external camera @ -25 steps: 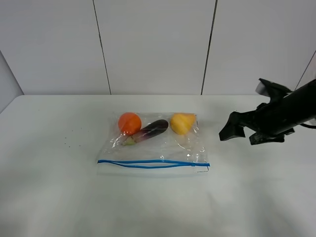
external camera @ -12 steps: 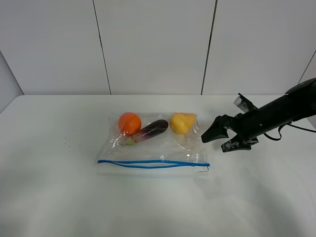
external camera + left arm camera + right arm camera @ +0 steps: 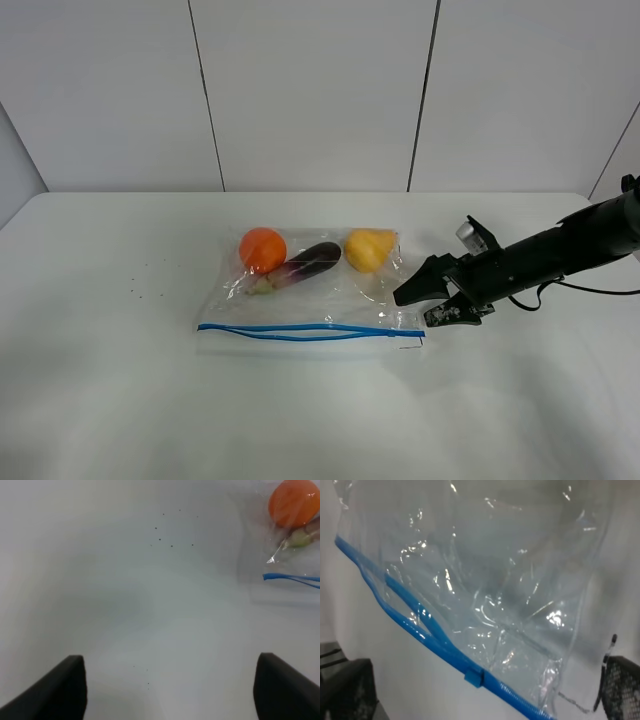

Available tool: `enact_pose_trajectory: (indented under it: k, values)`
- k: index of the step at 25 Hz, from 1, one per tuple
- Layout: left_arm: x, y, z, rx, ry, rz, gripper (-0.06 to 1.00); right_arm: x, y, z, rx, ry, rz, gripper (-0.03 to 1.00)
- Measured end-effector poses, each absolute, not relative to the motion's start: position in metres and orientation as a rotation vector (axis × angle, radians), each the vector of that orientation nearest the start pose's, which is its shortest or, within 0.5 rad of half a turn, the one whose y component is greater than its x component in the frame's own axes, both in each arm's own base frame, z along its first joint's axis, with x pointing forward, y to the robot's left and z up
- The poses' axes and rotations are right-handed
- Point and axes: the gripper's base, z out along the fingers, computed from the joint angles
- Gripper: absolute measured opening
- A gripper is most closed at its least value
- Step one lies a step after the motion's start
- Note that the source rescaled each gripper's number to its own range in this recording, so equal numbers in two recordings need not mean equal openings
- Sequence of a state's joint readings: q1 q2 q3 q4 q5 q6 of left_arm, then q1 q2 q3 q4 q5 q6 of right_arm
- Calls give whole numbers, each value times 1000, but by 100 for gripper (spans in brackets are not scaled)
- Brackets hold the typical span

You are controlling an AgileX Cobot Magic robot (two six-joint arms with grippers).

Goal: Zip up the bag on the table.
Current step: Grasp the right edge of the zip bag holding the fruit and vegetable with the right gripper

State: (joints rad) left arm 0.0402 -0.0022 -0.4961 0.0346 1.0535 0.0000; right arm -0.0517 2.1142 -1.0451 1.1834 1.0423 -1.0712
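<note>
high view, bag: the bag (image 3: 310,290) lies flat on the counter (image 3: 100,400) at mid frame, with its blue zipper strip (image 3: 310,330) along the lower edge. an orange piece (image 3: 262,248), a purple one (image 3: 310,262) and a yellow one (image 3: 368,248) sit in its upper part.
high view, right arm: your right fingers (image 3: 416,287) stand apart and empty just beside the bag's right edge, near its lower right corner. i can't tell whether they touch the plastic.
high view, step: i judge you're on the approach to the strip's right end. the strip shows as two lines for most of its length, so it looks unzipped.
left wrist view, fingers: your left fingers (image 3: 57,692) are spread wide over bare counter, holding nothing. the strip's end shows at the right edge of the frame, well apart from them.
right wrist view, slider: a small blue slider (image 3: 474,677) sits on the strip at lower centre. towards the upper left the strip splits into two tracks.
right wrist view, fingers: they show at the two lower corners, apart, and the slider is not yet gripped.
next move: you'll likely need to pinch the slider squarely, then draw it towards the split end. pinning the bag with your left fingers should stop the thin plastic sliding.
</note>
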Motion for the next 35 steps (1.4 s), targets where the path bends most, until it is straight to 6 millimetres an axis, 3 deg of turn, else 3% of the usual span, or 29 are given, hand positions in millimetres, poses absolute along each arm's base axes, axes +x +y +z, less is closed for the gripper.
enact_pose_trajectory:
  k: [20, 35]
  values:
    - [-5, 3, 277, -42, 2038, 67, 87, 338, 61, 69, -155, 2650, 1536, 89]
    - [-5, 3, 277, -42, 2038, 67, 87, 339, 62, 69, -148, 2641, 1541, 44]
